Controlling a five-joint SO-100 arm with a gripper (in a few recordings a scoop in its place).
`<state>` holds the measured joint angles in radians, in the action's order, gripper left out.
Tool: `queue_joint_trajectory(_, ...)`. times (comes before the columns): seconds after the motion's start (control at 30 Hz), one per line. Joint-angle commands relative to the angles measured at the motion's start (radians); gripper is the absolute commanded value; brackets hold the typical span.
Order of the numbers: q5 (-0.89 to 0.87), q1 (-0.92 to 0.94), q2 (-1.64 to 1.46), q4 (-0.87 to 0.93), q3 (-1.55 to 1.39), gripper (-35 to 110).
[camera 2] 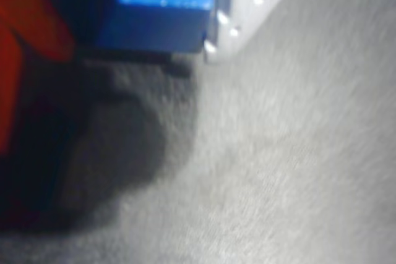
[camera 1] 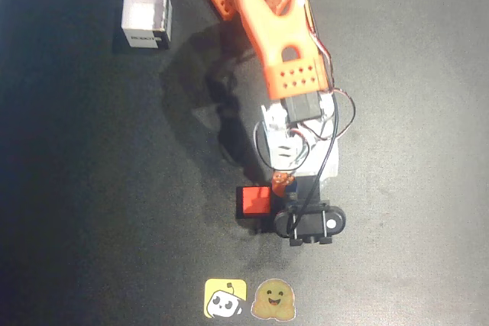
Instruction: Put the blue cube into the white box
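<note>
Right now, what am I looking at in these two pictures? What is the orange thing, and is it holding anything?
The orange thing is a small robot arm on a dark table. One picture looks straight down; the other comes from a camera on the arm's wrist. The gripper is low beside a red cube. The wrist picture shows a blue cube close against a pale finger; whether it is gripped is unclear. A white box stands far off, and two stickers lie near the edge.

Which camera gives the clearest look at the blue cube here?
The wrist view: the blue cube sits close up at the top, beside a pale gripper finger, though the picture is blurred. In the overhead view the arm covers that spot; I can make out the red cube there, not the blue one.
</note>
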<state>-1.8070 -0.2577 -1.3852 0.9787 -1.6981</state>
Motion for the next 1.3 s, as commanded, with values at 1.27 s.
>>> queue_joint_trajectory(1.27,0.606,0.925,-0.922,0.430,-0.379,0)
